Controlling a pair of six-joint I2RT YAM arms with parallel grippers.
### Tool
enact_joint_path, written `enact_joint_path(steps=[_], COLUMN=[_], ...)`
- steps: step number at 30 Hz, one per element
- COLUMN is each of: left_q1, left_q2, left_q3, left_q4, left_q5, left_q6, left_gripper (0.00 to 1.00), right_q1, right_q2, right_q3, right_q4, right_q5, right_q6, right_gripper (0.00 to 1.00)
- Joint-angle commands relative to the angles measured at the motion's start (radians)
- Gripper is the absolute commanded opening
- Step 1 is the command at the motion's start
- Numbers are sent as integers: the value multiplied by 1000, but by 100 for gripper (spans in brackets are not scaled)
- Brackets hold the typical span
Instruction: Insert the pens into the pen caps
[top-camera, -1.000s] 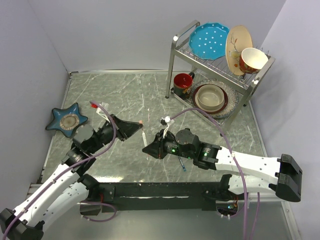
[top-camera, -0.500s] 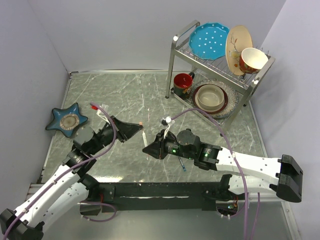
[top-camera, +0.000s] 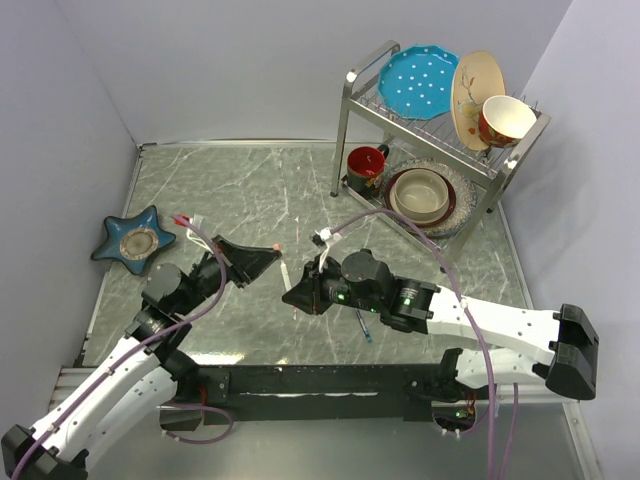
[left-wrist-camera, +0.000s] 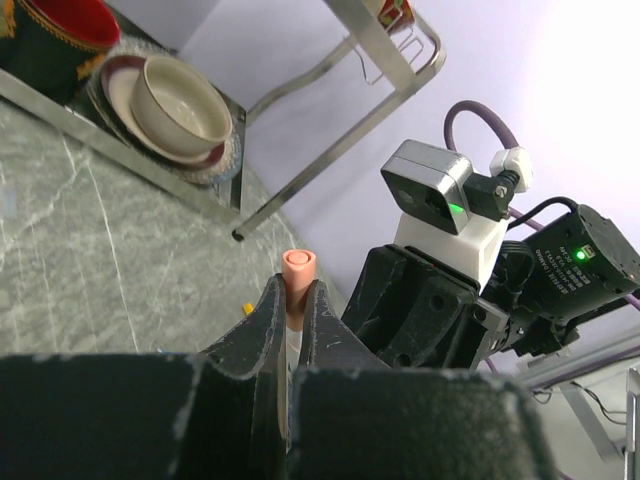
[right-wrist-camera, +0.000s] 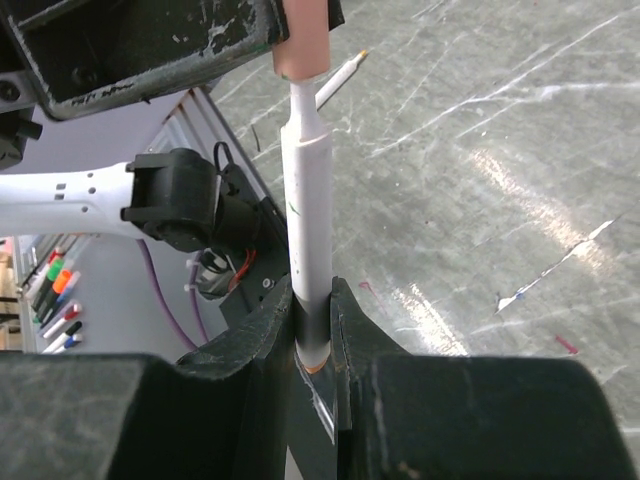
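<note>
The white pen (right-wrist-camera: 305, 200) is held in the air with its narrow tip at the mouth of the pale orange cap (right-wrist-camera: 300, 45), not yet seated, I'd say. The right tool (right-wrist-camera: 312, 320) clamps the pen and the left tool (left-wrist-camera: 293, 305) pinches the cap. A blue pen (top-camera: 362, 327) lies uncapped on the table (top-camera: 230, 190).
</note>
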Motion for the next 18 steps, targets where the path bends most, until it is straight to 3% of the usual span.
enact_joint_path(steps=[1, 9, 18], left_q1=[-13, -13, -13], left_q2=[-20, -48, -111], left_q3=[-34, -6, 1], left_q4=[-14, -105, -131], left_q5=[99, 50, 36], left_q6=[16, 68, 23], left_gripper=[1, 1, 1], right_q1=[-37, -40, -40], right_q2=[11, 49, 63], right_q3=[109, 148, 163], right_q4=[41, -7, 28], right_q5=[70, 36, 7], right_q6=[-29, -22, -17], right_gripper=[0, 0, 0])
